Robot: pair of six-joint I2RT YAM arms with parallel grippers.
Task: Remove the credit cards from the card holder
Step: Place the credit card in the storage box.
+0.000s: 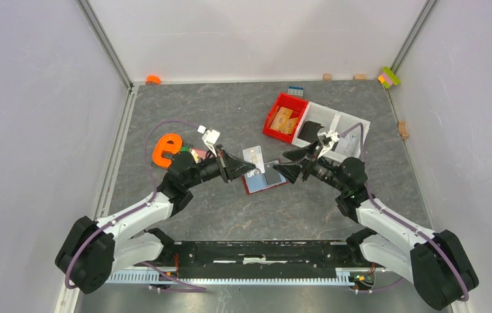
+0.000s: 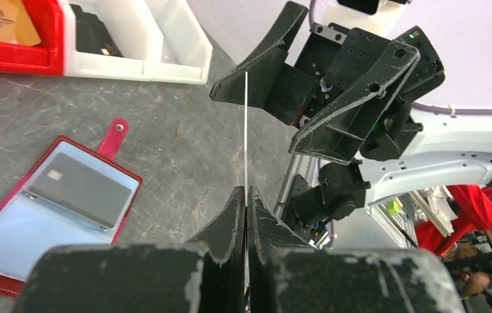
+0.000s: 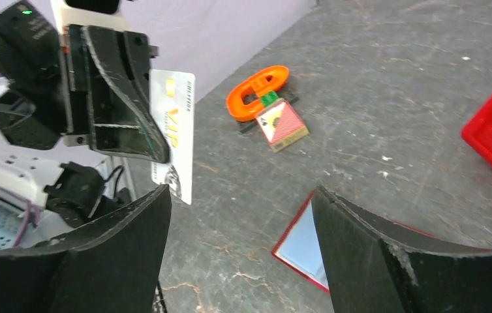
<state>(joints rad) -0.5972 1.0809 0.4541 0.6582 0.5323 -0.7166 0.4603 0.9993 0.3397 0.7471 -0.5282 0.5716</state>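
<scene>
the left gripper presses its scuffed black fingers together on a thin, stiff white card, held upright above the table. the right gripper faces it close by, its wedge-shaped fingers spread wide. the dark red card holder lies open and flat on the mottled grey surface beneath them, a matte grey card tucked in its glossy pale blue sleeve.

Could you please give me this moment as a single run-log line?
left pincer: shut on white card, held edge-on | right pincer: open, facing it | card holder: lying open, grey card inside
</scene>
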